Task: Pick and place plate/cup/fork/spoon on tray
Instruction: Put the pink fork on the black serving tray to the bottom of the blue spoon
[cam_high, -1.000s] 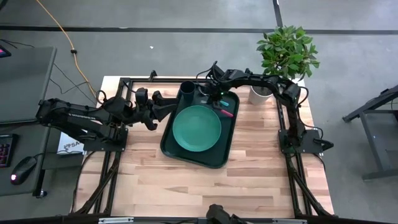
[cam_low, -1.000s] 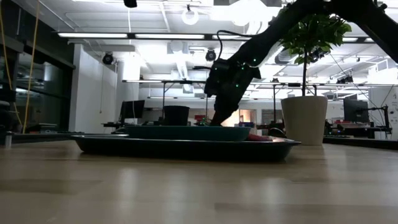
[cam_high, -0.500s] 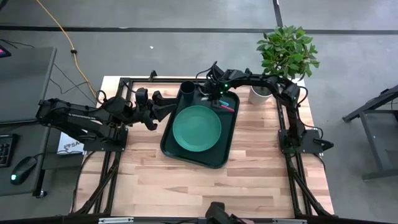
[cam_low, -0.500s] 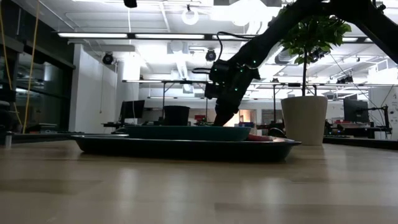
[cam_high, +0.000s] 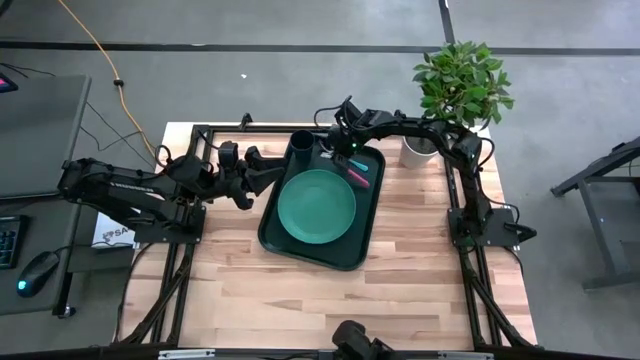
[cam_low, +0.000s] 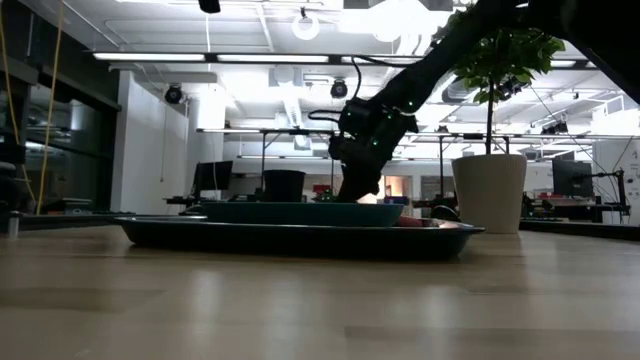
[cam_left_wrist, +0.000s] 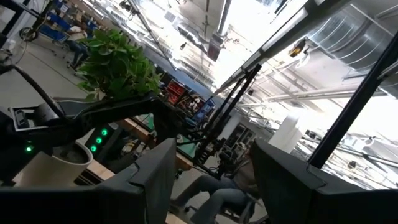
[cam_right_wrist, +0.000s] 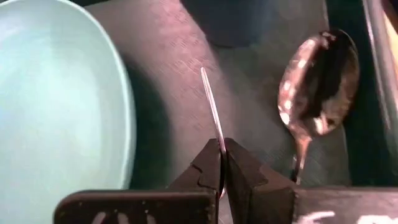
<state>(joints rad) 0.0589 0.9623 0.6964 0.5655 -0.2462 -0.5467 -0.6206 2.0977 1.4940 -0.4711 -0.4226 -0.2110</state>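
L arm waited off the tray's left side, left gripper (cam_high: 262, 170) just beside the rim, fingers (cam_left_wrist: 155, 180) half open w/ nothing btwn them, pointing up into the room in its wrist view.

Tray (cam_high: 300, 252) sat mid-table, dark green. Cup (cam_high: 300, 145) stood in its far-left corner; in low view it showed as a dark cylinder (cam_low: 283, 185) behind the plate. Plate (cam_high: 316, 206) lay flat in the tray's middle, teal, its rim (cam_right_wrist: 93, 93) close beside the fork tines in right wrist view.

Right gripper (cam_high: 340, 152) hung over the tray's far end, btwn cup and far-right corner, fingers (cam_right_wrist: 239, 171) pinched tight on the fork (cam_right_wrist: 212, 118): thin metal end stuck out straight ahead from btwn the pads, above the tray floor, pink handle (cam_high: 356, 178) trailing toward the tray's right rim. Whether the tines touched the tray: can't tell.

Spoon (cam_right_wrist: 317, 81) lay on the tray floor just beyond the fork, bowl up near the far rim, blue handle (cam_high: 359, 164) apart from the fingers, not gripped.

Potted plant (cam_high: 455, 85) stood off the tray at the table's far-right corner.
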